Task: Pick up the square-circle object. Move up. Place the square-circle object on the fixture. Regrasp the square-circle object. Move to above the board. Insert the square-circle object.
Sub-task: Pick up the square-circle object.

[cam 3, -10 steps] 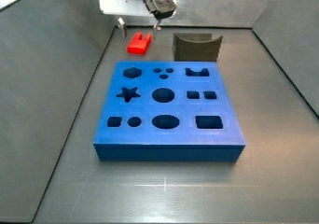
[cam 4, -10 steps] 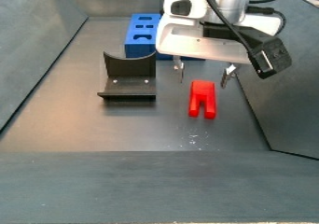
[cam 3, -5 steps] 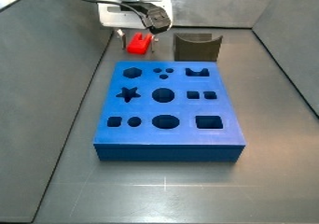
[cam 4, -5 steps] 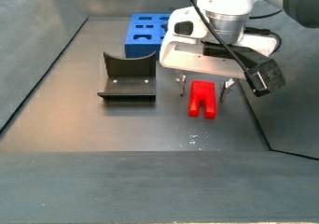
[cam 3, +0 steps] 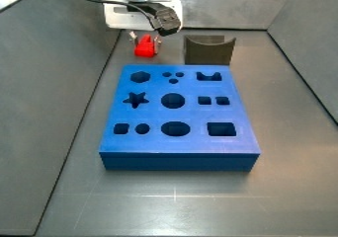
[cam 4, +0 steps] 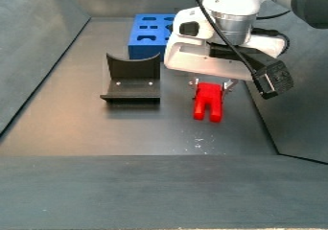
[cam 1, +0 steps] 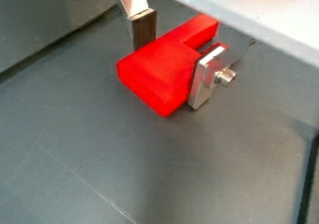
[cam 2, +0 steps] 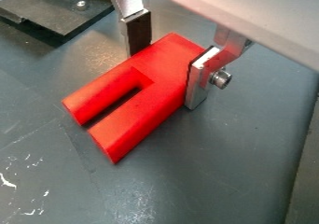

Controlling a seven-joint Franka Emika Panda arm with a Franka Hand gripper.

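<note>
The red square-circle object (cam 1: pixel 156 69) lies flat on the grey floor, its slotted end pointing away from the jaws in a wrist view (cam 2: pixel 125 116). My gripper (cam 1: pixel 174 60) is down over its solid end, with one silver finger against each side, shut on it. Both side views show the gripper (cam 3: pixel 144 41) low over the object (cam 4: pixel 208 103), which still rests on the floor. The dark fixture (cam 3: pixel 208 49) stands apart to one side of it and is empty (cam 4: pixel 129 80). The blue board (cam 3: pixel 179 118) lies further off.
Grey walls enclose the floor; one wall (cam 4: pixel 289 100) runs close beside the gripper. A corner of the fixture's base plate shows in a wrist view (cam 2: pixel 50 13). The board's far end shows behind the fixture (cam 4: pixel 148 31).
The gripper has come down from above the red object to floor level, and its fingers have closed in against the object's sides. The object has not moved.
</note>
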